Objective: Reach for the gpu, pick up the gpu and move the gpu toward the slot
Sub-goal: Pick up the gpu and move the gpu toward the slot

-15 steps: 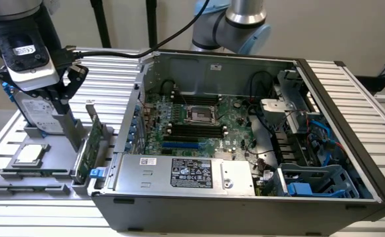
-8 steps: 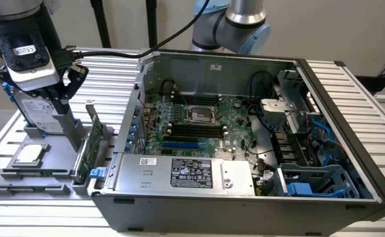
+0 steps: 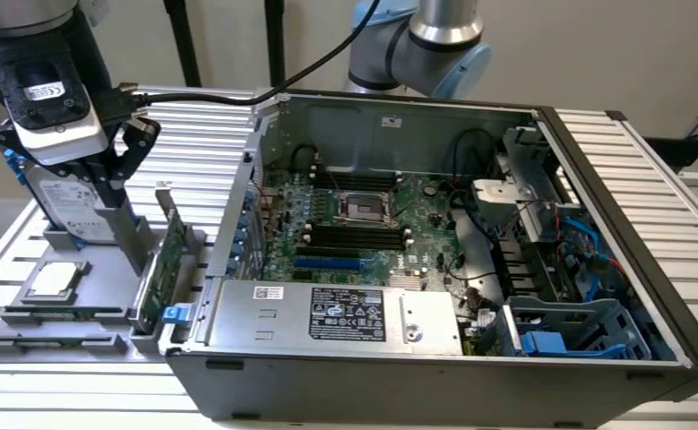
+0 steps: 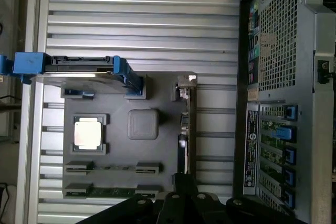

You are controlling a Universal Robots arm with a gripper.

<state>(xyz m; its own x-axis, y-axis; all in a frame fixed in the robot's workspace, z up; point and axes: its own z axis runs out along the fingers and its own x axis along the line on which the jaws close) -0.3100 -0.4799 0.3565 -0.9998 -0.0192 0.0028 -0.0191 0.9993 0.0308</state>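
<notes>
The gpu [image 3: 158, 264] is a thin green card with a silver end bracket. It stands on its edge in a grey holder [image 3: 122, 296] at the exterior view's left, just outside the computer case. In the wrist view the gpu [image 4: 182, 145] appears edge-on as a narrow strip. My gripper [image 3: 107, 184] hangs above the holder, between the upright hard drive and the card, apart from the card. My gripper [image 4: 184, 187] is also seen as dark links close to one end of the card's edge. The blue slot [image 3: 331, 264] lies on the motherboard inside the case.
A silver hard drive with blue rails [image 3: 68, 210] stands upright in the holder beside my gripper. A square processor chip [image 3: 59, 279] lies flat in front of it. The open computer case [image 3: 635, 269] with its power supply [image 3: 337, 313] stands to the exterior view's right on a ribbed metal table [image 3: 205, 116].
</notes>
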